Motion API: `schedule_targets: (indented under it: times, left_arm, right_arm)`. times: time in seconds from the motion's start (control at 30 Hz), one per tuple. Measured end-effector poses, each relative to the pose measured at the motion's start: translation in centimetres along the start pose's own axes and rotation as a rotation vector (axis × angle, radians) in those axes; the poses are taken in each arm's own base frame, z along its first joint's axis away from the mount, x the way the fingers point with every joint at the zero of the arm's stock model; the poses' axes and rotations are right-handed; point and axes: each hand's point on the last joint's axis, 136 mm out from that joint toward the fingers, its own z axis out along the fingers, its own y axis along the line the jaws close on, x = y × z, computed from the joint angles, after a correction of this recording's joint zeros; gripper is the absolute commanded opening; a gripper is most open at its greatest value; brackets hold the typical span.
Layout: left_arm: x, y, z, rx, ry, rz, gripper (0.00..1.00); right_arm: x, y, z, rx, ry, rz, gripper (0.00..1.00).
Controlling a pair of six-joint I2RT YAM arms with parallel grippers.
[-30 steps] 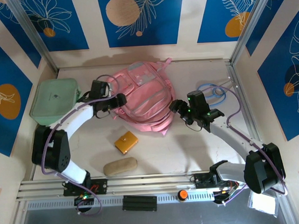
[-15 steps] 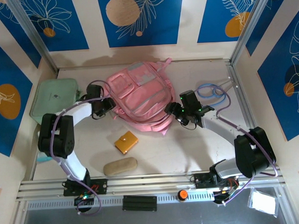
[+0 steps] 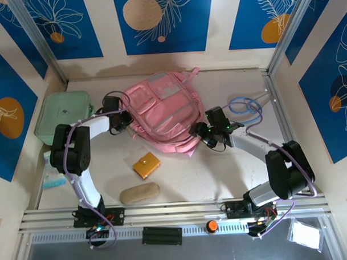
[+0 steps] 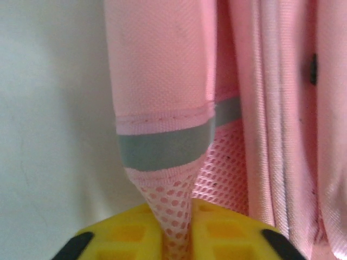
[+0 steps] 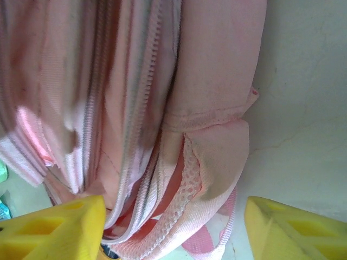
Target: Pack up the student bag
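Pinching the student bag [image 3: 161, 110] by its left side.
On the table [image 3: 220, 174], toward the back, lies the bag; the left gripper [image 4: 174, 230] is clamped on its mesh pocket [image 4: 222, 168], while the right gripper [image 5: 173, 216] stands apart at the opposite edge.

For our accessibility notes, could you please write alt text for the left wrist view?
The left claw pinches the mesh pocket of the pink student bag between its yellow fingers. A grey trim band crosses the fabric above; table lies left.

No legible text, labels or numbers.
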Motion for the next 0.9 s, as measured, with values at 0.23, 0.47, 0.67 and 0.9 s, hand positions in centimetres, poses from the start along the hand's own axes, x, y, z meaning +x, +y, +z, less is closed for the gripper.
schedule_targets:
  times: [0.23, 0.47, 0.67, 0.9]
  left_arm:
    - [0.1, -0.5, -0.1, 0.029, 0.013, 0.000, 0.00]
    - [1.0, -2.3, -2.1, 0.104, 0.027, 0.001, 0.00]
    - [2.5, -5.3, -4.2, 0.172, 0.023, 0.022, 0.00]
    - [6.6, -8.0, -4.3, 0.220, 0.081, 0.038, 0.00]
  right_arm:
    - [-1.1, 0.9, 1.1, 0.002, 0.002, -0.039, 0.43]
    - [-5.6, 1.0, 3.1, 0.030, -0.027, -0.060, 0.36]
    - [-12.1, 1.2, 3.6, 0.034, -0.119, -0.066, 0.39]
    - [-14.5, 0.0, -0.1, 0.109, -0.222, -0.043, 0.56]
